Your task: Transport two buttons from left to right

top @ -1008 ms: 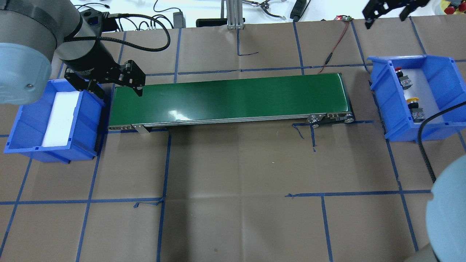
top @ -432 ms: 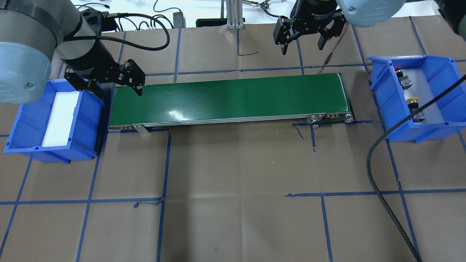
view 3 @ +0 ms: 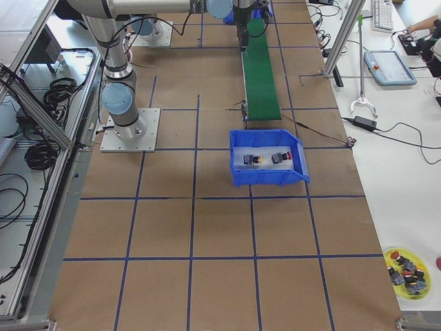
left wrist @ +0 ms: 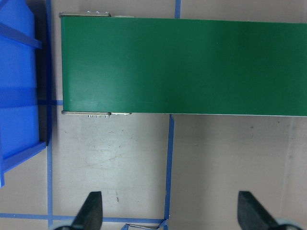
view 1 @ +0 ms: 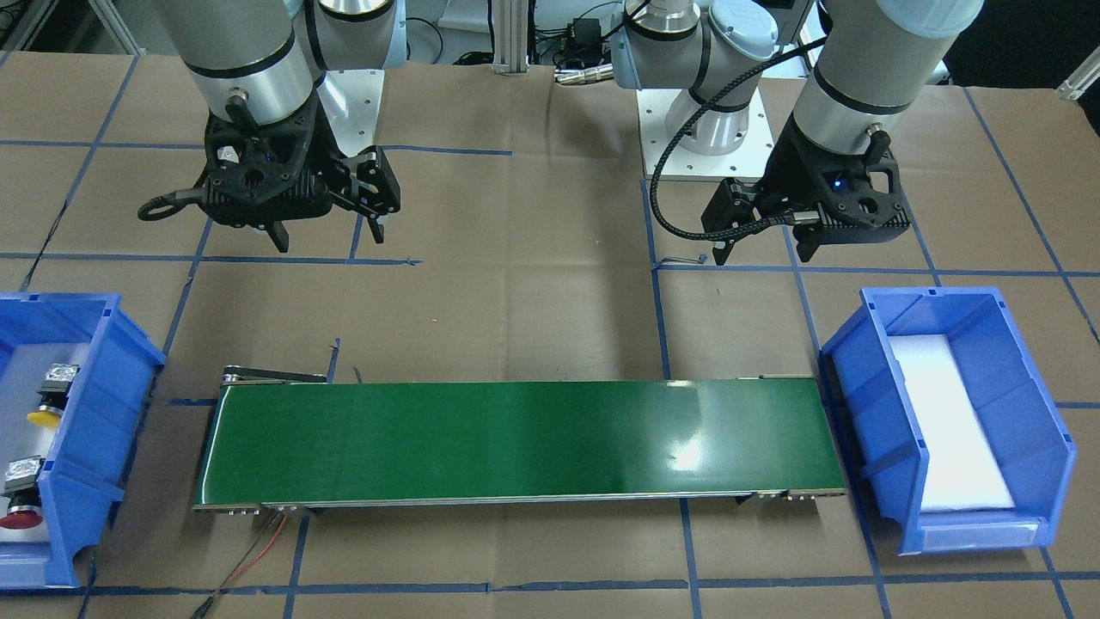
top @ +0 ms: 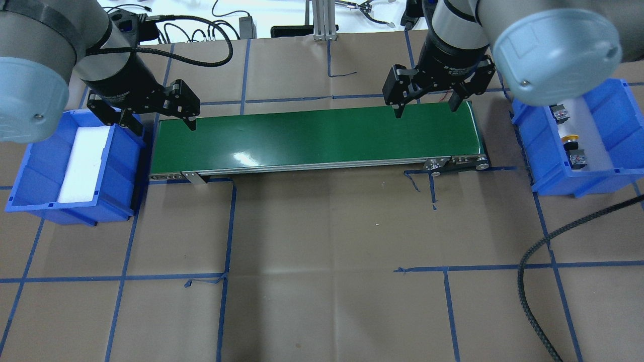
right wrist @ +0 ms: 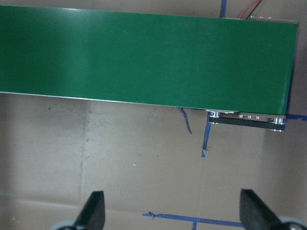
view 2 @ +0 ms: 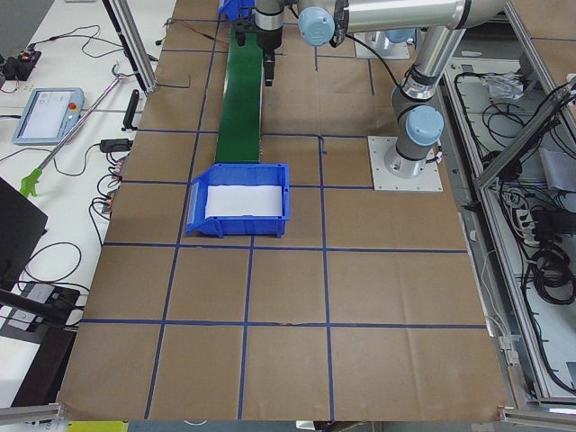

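The yellow button and the red button lie in the blue bin on the robot's right. In the front-facing view the yellow button and the red button lie in the same bin. My right gripper is open and empty, above the right end of the green conveyor belt. My left gripper is open and empty at the belt's left end. Each wrist view shows two spread fingertips with nothing between them: the left gripper and the right gripper.
A second blue bin with a white foam pad stands at the belt's left end and also shows in the front-facing view. The right arm's black cable hangs over the table's right front. Cables and gear lie beyond the table's far edge.
My right gripper has swung from the far right corner leftward and nearer, to above the belt's right end. My left gripper has barely moved.
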